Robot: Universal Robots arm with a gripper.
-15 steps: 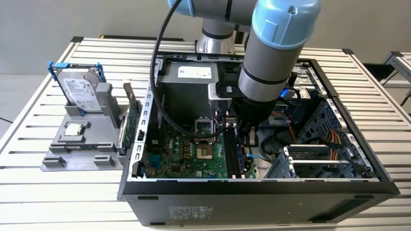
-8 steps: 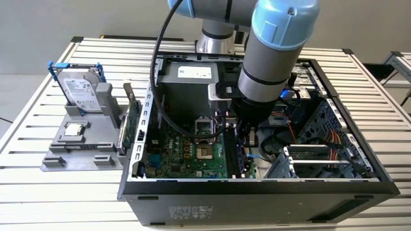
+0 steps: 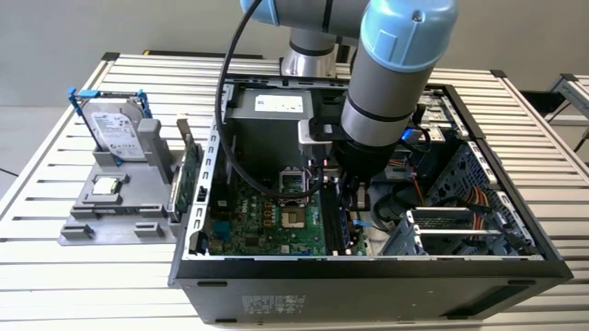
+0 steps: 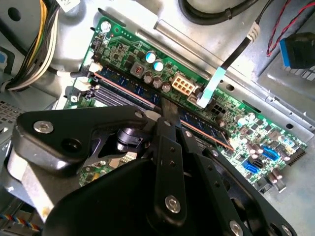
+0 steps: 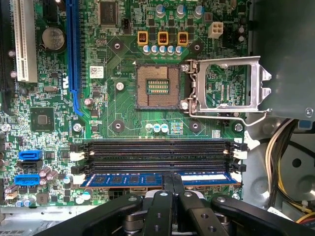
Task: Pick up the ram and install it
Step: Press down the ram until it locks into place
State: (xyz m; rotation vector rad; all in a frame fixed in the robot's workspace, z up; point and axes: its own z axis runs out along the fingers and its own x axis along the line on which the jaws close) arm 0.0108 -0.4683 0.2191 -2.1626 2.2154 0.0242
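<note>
Gripper (image 5: 172, 189) pinched narrow on the ram (image 5: 157, 179), which sits edge-on in the nearest memory slot (image 5: 157, 167) of the green motherboard (image 5: 118, 118). Beyond: two bare black slots, then the open CPU socket (image 5: 157, 86). Print too small to read.

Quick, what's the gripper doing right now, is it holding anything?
Gripper: fingers shut on the ram, which sits at a motherboard memory slot.

Arm (image 3: 391, 89) vertical, end effector (image 5: 172, 189) clamped shut.
</note>
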